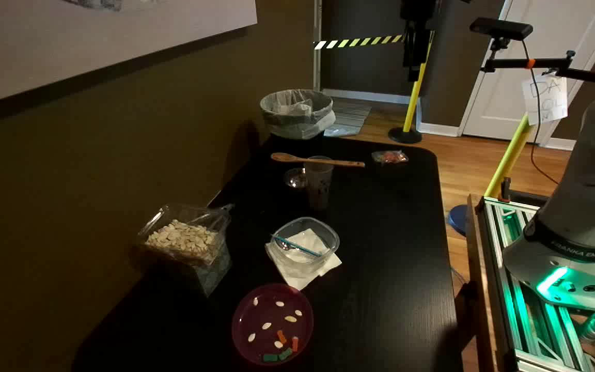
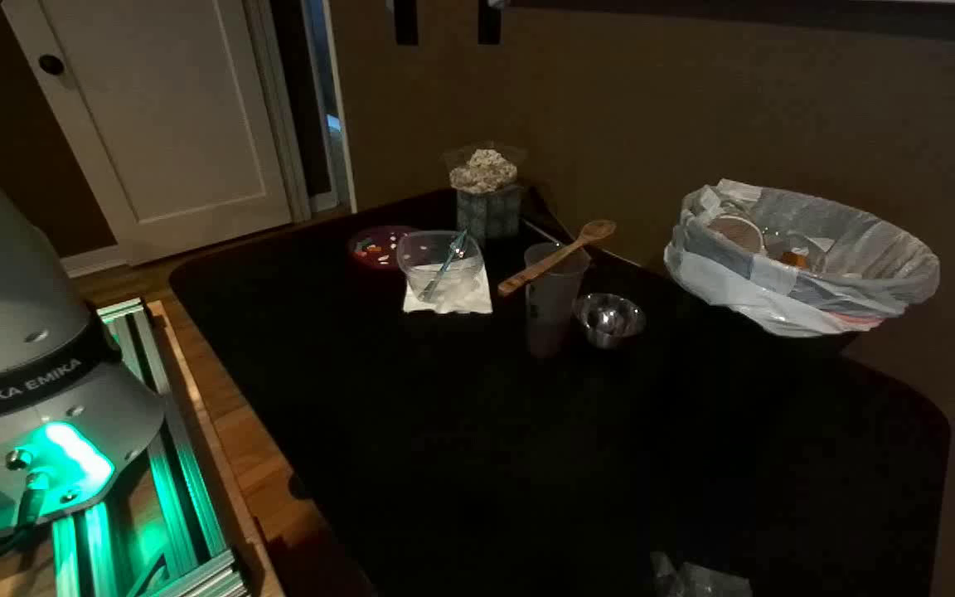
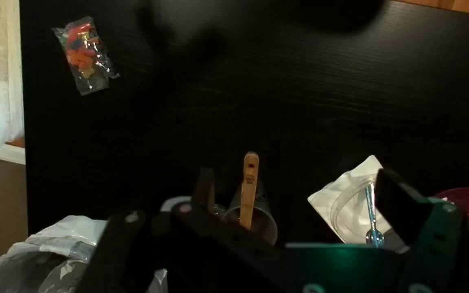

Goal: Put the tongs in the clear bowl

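The tongs (image 3: 371, 205) lie in the bowl (image 1: 297, 267). Beside the bowl, the plate (image 1: 246, 316) holds white and coloured bits (image 1: 266, 326); near the bowl, the tub (image 1: 214, 268) holds pale flakes (image 1: 181, 240) and a spoon (image 2: 556, 259) lies across the cup (image 2: 548, 319). The gripper (image 3: 297, 183) is released, jaws wide apart.

FRANKA EMIKA stands on the arm base (image 1: 568, 253), below and right of the claw (image 1: 413, 72) in an exterior view; higher, also right of the claw, a paper sheet (image 1: 546, 99) seems to start with DA.
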You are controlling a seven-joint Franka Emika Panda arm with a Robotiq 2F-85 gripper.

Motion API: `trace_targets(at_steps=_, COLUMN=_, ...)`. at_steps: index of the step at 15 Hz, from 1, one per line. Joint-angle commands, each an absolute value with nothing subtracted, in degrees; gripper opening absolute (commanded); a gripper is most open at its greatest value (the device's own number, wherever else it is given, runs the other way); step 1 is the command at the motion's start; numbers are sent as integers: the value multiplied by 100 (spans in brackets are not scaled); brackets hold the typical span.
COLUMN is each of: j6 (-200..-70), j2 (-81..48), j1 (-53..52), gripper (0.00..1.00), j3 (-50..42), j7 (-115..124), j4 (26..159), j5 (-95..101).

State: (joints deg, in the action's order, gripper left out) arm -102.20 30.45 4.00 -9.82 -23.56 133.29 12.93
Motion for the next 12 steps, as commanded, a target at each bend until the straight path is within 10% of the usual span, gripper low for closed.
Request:
trace_targets(at_steps=1, j6=-10202, j2=3043, j1=374, gripper=100, j3=-1000, j7=-2347, j4=13315, j5=1300)
trace_targets(at_steps=12, j6=-11750, j2=2690, j1=-367, gripper=100, j3=-581, j7=-2265, j4=14345, j5=261)
